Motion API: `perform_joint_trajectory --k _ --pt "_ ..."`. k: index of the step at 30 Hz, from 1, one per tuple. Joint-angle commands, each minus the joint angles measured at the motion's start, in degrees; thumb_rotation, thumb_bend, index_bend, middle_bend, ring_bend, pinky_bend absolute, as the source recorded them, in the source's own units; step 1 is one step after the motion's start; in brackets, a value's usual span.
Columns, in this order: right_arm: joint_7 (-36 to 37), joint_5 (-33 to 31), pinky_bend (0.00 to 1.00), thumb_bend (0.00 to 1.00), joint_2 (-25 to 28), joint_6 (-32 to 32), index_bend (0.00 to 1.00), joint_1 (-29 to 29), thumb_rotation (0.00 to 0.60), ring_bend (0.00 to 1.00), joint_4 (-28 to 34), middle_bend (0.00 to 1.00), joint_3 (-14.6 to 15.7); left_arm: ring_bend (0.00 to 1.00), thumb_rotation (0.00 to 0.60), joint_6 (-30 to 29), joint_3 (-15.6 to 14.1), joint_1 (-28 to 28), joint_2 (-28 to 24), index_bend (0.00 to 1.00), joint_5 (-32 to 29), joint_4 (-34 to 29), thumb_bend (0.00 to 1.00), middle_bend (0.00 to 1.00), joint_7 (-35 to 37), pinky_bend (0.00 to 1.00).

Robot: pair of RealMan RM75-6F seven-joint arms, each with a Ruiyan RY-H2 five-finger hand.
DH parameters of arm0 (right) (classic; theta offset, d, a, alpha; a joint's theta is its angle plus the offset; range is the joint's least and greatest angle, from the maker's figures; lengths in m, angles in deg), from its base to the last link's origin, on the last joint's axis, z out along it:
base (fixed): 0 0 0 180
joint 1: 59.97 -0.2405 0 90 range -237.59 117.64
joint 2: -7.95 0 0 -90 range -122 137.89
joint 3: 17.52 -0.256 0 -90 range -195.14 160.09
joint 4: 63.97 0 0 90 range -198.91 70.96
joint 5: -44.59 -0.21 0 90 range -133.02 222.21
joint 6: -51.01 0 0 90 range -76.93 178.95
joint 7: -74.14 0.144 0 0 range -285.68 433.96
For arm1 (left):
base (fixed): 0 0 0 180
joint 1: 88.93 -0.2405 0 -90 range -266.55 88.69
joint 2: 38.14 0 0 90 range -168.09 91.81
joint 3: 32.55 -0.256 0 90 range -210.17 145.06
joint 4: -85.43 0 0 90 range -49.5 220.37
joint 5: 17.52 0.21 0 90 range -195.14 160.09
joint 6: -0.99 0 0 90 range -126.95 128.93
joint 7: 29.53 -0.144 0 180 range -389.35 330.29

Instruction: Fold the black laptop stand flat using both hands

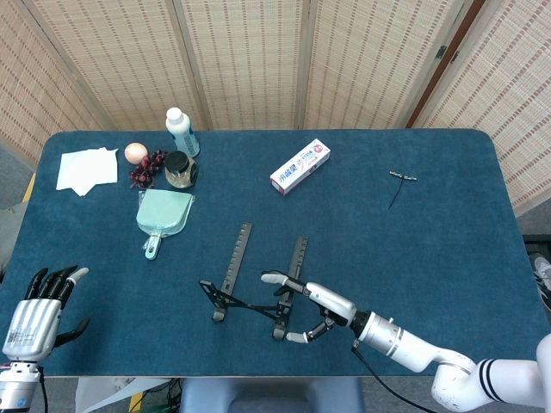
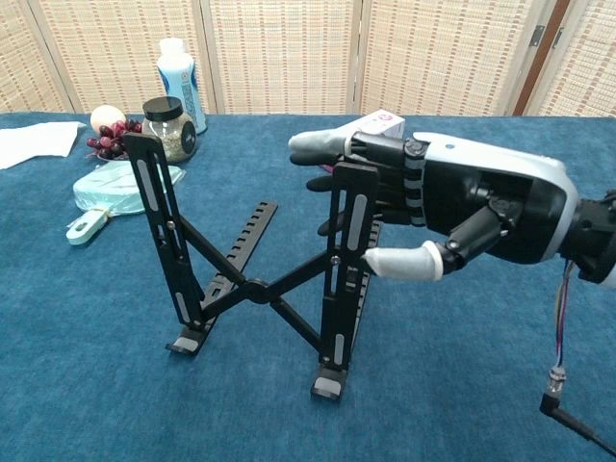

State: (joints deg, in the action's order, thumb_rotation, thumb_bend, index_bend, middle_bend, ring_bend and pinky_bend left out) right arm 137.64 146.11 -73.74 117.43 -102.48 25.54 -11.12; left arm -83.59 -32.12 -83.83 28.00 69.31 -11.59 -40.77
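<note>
Right upright of laptop stand (image 2: 252, 281) bracketed by right hand (image 2: 452, 207).

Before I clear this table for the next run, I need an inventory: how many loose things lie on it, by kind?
Laptop stand: 1
Containers, bottle and jar: 2
Toothpaste box: 1
Dustpan: 1
Fruit, peach and grapes: 2
Napkin: 1
Thin black tool: 1
Total: 9

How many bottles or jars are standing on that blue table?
2, both at the table's far left: a white bottle with a blue label, and just in front of it a small black-lidded glass jar beside the dark grapes. No others show in either view.
</note>
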Motion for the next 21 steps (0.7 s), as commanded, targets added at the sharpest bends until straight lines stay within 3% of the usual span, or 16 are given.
perform_joint_trajectory --k 1,21 --pt "0.8 -0.3 0.19 0.17 -1.8 -0.4 0.0 0.0 0.6 0.0 -1.0 0.03 0.2 0.14 0.6 0.1 0.0 0.1 0.0 0.15 0.2 -0.1 0.2 0.15 0.0 0.08" --pt "4.3 -1.9 0.19 0.18 -7.1 -1.5 0.0 2.3 0.6 0.0 -4.0 0.03 3.6 0.14 0.6 1.3 -0.4 0.4 0.0 0.15 0.0 -0.2 0.2 0.15 0.1 0.08"
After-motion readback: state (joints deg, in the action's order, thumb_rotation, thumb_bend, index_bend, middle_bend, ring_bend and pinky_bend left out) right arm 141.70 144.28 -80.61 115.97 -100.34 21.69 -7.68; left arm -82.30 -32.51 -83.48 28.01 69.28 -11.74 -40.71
